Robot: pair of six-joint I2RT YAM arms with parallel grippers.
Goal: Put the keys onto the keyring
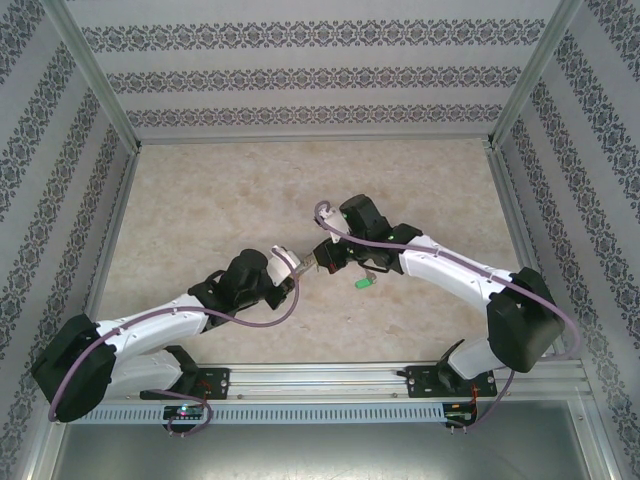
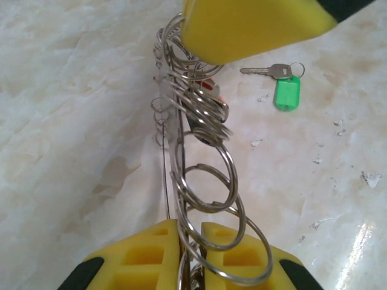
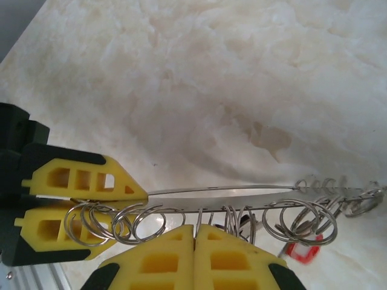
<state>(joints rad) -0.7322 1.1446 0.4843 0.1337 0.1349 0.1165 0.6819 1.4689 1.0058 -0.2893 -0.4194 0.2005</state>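
Observation:
The keyring hangs between both grippers above the table, a thin grey hoop strung with several silvery split rings. My left gripper is shut on one end of it, with rings pinched between its yellow pads. My right gripper is shut on a small ring near the hoop's middle. In the top view the left gripper and right gripper meet tip to tip. A green-headed key lies flat on the table, apart from the hoop. A red-headed key hangs among the rings at the far end.
The marble-patterned tabletop is walled by patterned panels on three sides, with an aluminium rail along the near edge. The green key lies just right of the grippers, under the right forearm. Small shiny flecks dot the surface.

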